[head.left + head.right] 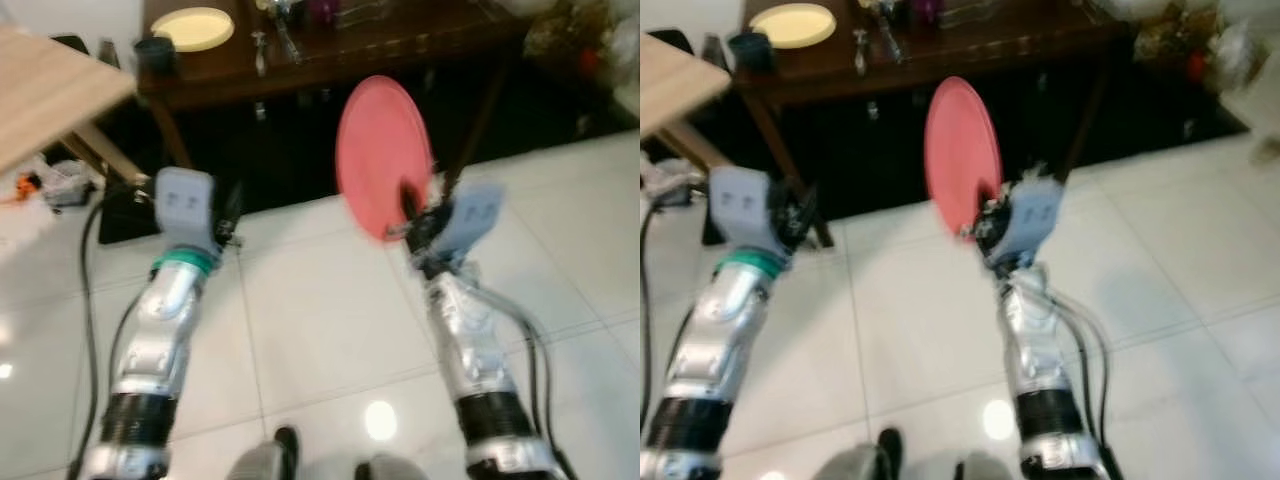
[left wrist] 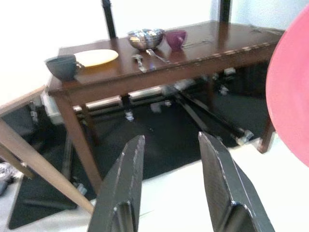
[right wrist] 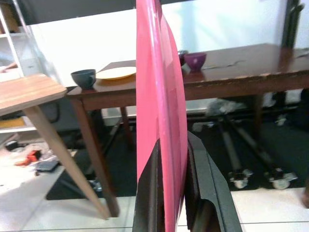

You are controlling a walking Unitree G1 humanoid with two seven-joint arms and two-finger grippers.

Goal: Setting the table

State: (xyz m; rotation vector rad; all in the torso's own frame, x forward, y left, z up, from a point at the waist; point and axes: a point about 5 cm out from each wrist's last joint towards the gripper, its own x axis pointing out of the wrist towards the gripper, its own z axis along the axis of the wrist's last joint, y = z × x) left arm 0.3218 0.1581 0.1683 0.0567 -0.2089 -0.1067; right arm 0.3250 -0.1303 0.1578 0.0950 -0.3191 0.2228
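Head views are directed down at a white tiled floor (image 1: 320, 330), with a dark brown table (image 1: 400, 45) standing at the far side and the corner of a light wooden table (image 1: 50, 90) seen at the robot's left. Both silver arms are extended forward above the tiles. A red plate (image 1: 382, 155) is held on edge, nearly upright, by the right gripper (image 1: 408, 215), short of the dark table's near edge; in the right wrist view the two black fingers (image 3: 205, 193) are seen clamped on the plate's lower rim, one on each face. The left gripper (image 2: 169, 183) is held level with the right one and well apart from it; its fingers (image 2: 123, 188) are spread with nothing between them. On the dark table, a pale yellow plate (image 1: 193, 28) is placed near the left end, and a dark cup (image 1: 154, 52) is set at the front left corner, just beside that plate. A metal bowl (image 2: 145, 38) and a purple bowl (image 2: 175, 38) are positioned farther along the top toward its back edge, close together. Cutlery (image 2: 145, 60) is laid between the yellow plate and the bowls; individual pieces can be told apart in the left wrist view. The head views are slightly blurred.
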